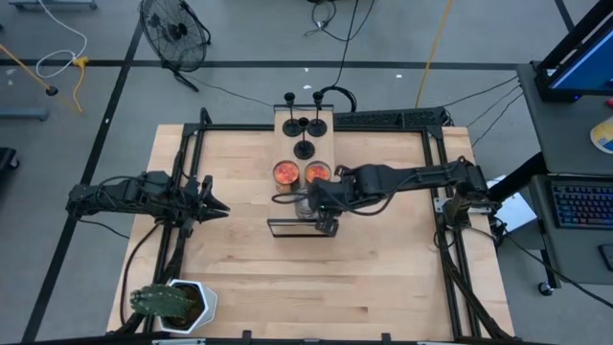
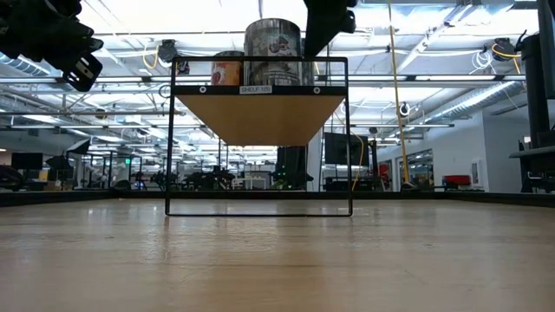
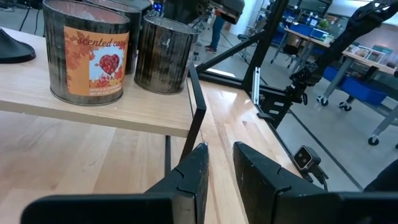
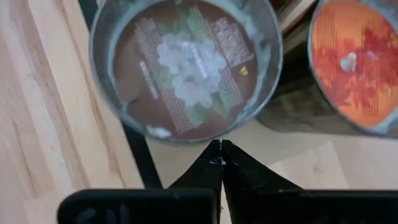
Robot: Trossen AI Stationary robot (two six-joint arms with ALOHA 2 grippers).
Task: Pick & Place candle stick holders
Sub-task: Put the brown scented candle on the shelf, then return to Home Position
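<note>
Three black candle stick holders stand on their disc bases at the far end of a raised wooden shelf. The base of one shows in the left wrist view. Nearer on the shelf stand two orange-topped tins and a silver tin. My right gripper is shut and slants down above the shelf, its tips just beside the silver tin's rim. My left gripper hangs open at the table's left, pointing toward the shelf, with nothing between its fingers. My right gripper's shut fingertips stand right at the near rim of the silver tin, coming from above at a slant. I cannot tell whether they touch it. The tin stands upright on the shelf.
The shelf is a black wire frame that holds its board well above the table. A potted plant in a white pot stands at the near left corner. Bare wood lies around the shelf.
</note>
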